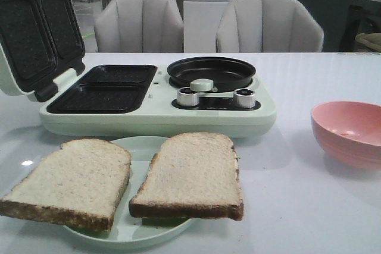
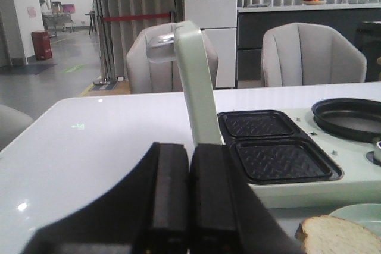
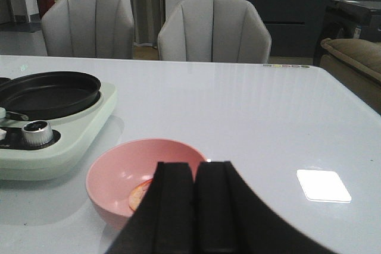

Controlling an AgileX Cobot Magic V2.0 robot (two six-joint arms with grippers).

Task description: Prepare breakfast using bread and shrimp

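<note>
Two slices of bread lie side by side on a pale green plate at the table's near edge, their outer edges hanging past its rim. Behind them, the breakfast maker stands with its lid raised; both sandwich wells and the round pan hold nothing. Off right, a pink bowl contains an orange piece, probably shrimp, partly hidden. Left gripper and right gripper both have fingers slightly apart.
</note>
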